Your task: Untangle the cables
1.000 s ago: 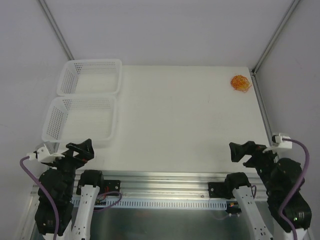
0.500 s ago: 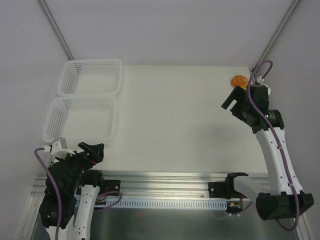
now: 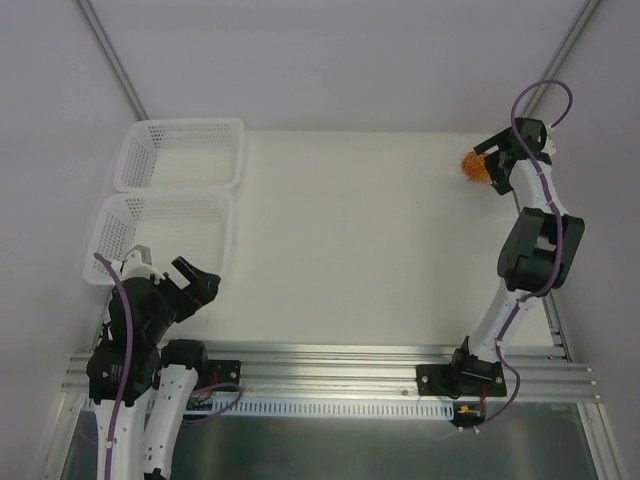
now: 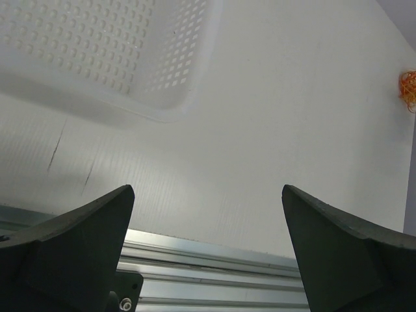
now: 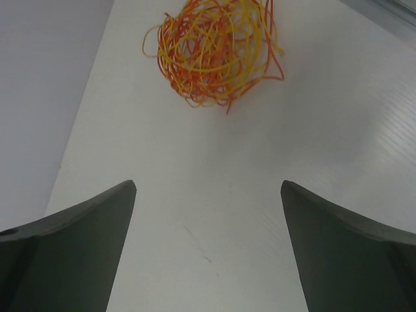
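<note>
Cables perhaps half behind right gripper

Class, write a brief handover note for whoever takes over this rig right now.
Right end effector: open, hovering just short of the orange-and-yellow tangled ball of thin cables at the white table's far right corner, not touching.
Left end effector: open, empty, beside the nearer white perforated plastic basket.
Done: nothing untangled yet.
Left: grasp the ball, pull the cables apart.

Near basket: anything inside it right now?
Only bare white mesh shows inside the near basket; nothing lies in it. The left arm covers part of its near edge, so that strip is unseen.
</note>
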